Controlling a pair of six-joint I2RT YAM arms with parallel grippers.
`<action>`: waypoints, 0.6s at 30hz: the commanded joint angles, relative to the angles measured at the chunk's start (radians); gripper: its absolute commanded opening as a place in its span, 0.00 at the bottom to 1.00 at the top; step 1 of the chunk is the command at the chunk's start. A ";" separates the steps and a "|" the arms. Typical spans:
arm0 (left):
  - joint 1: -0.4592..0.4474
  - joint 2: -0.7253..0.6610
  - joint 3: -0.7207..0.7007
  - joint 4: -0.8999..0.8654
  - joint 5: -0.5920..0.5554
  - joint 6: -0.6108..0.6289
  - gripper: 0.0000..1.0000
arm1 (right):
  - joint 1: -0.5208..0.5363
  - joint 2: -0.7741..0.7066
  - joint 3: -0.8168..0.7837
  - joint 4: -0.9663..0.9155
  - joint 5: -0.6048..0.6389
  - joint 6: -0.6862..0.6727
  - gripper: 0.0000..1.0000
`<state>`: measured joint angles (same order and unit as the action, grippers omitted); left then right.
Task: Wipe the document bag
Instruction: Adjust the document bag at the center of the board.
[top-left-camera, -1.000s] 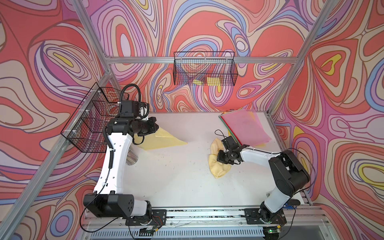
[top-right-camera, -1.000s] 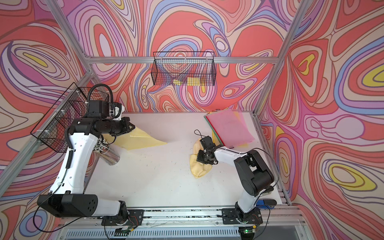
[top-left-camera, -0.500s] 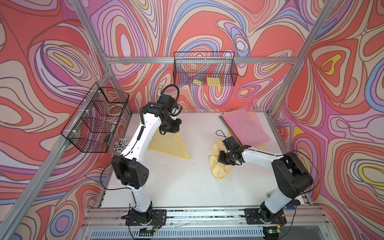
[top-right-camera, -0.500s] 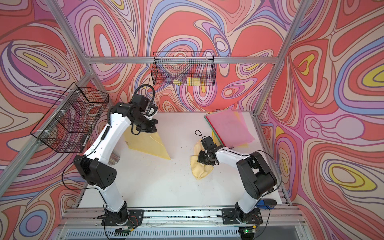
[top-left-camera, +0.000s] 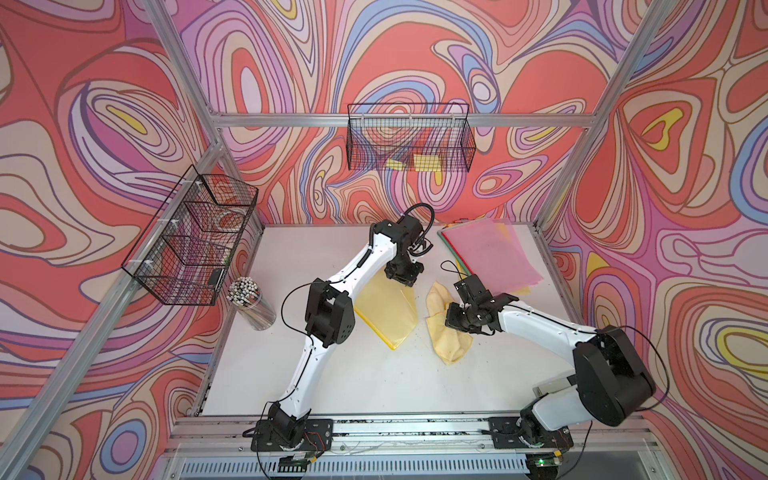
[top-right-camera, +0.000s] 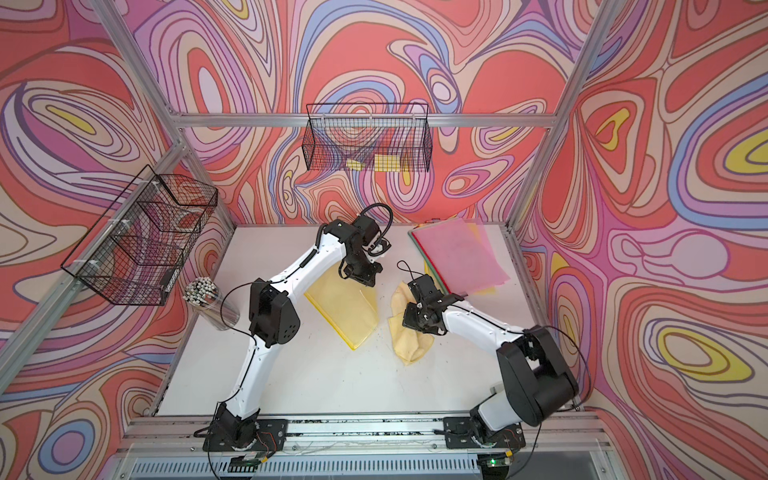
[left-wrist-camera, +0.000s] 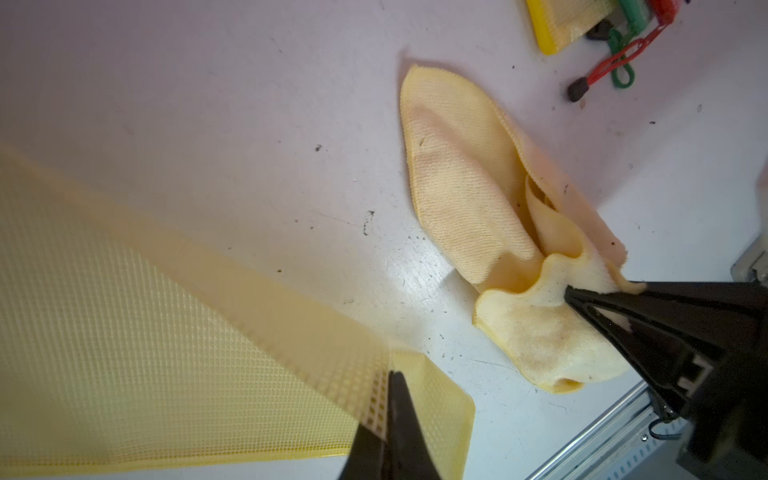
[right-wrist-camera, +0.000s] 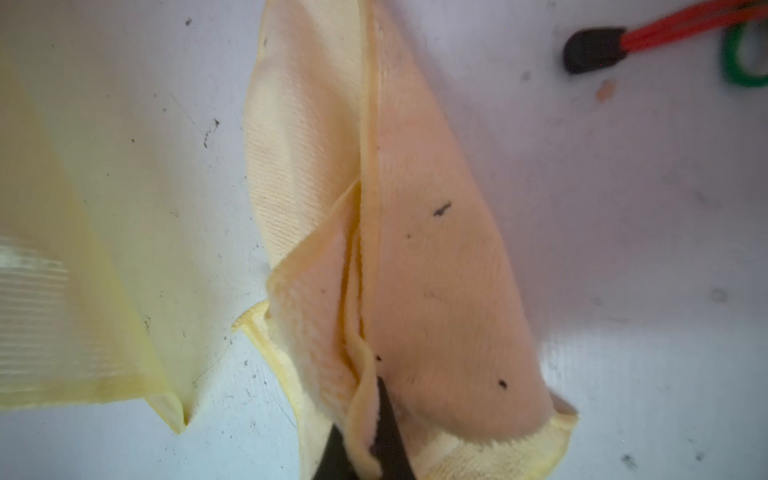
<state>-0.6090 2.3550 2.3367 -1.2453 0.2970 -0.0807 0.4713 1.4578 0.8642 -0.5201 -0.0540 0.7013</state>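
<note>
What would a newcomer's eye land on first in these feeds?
Loud swirl-patterned walls wrap the cell. In the middle of the white table, the left gripper is shut on a corner of the yellow mesh document bag, while the right gripper pinches the crumpled yellow cloth just beside it, not touching the bag. A pink-topped stack of bags lies at the far right corner.

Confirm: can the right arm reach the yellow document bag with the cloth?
Probably yes. The right gripper is shut on the cloth, and the yellow document bag lies close beside it, bare table between. The left gripper pinches the bag's far edge, off that path.
</note>
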 joint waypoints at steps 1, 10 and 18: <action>-0.016 -0.028 -0.057 0.119 0.077 -0.009 0.01 | -0.006 -0.080 0.018 -0.098 0.084 0.013 0.00; -0.067 -0.132 -0.376 0.453 0.235 -0.095 0.41 | -0.005 -0.171 0.162 -0.275 0.215 -0.031 0.00; -0.041 -0.562 -0.877 0.955 0.158 -0.271 0.69 | -0.001 -0.058 0.328 -0.294 0.226 -0.099 0.00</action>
<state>-0.6701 1.9530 1.5379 -0.5507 0.4850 -0.2661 0.4709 1.3659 1.1431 -0.7860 0.1402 0.6380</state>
